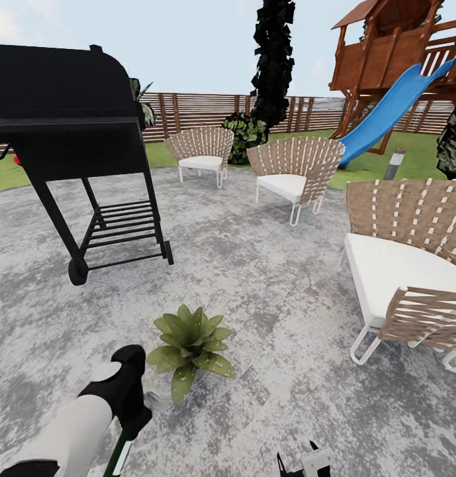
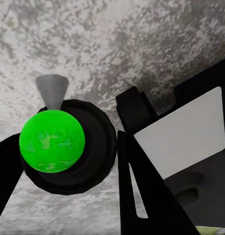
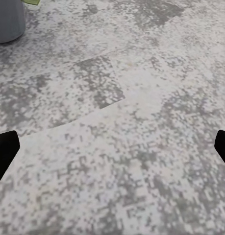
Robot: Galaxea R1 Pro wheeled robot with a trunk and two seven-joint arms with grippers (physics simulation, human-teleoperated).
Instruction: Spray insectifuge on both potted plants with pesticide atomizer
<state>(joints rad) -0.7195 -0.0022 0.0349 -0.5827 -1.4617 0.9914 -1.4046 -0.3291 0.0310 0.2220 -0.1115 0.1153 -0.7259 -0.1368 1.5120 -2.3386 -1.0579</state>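
Plenty of bare patio (image 1: 254,278) right of the potted plant (image 1: 190,348) to move through. Grill (image 1: 75,132) blocks the far left, and the near chair (image 1: 406,278) crowds the right.

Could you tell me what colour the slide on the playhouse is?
Blue: the slide shows best in the head view.

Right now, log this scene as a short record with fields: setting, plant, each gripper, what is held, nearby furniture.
setting: round mottled-grey patio, wooden fence and lawn behind
potted plant: one leafy rosette on the paving, just ahead of the left arm
left gripper: shut on the pesticide atomizer, its grey nozzle aimed down at the paving
right gripper: open, holding nothing, fingertips wide apart over bare paving
grey pot: at the edge of the right wrist view
furniture: black grill, woven chairs, playhouse slide
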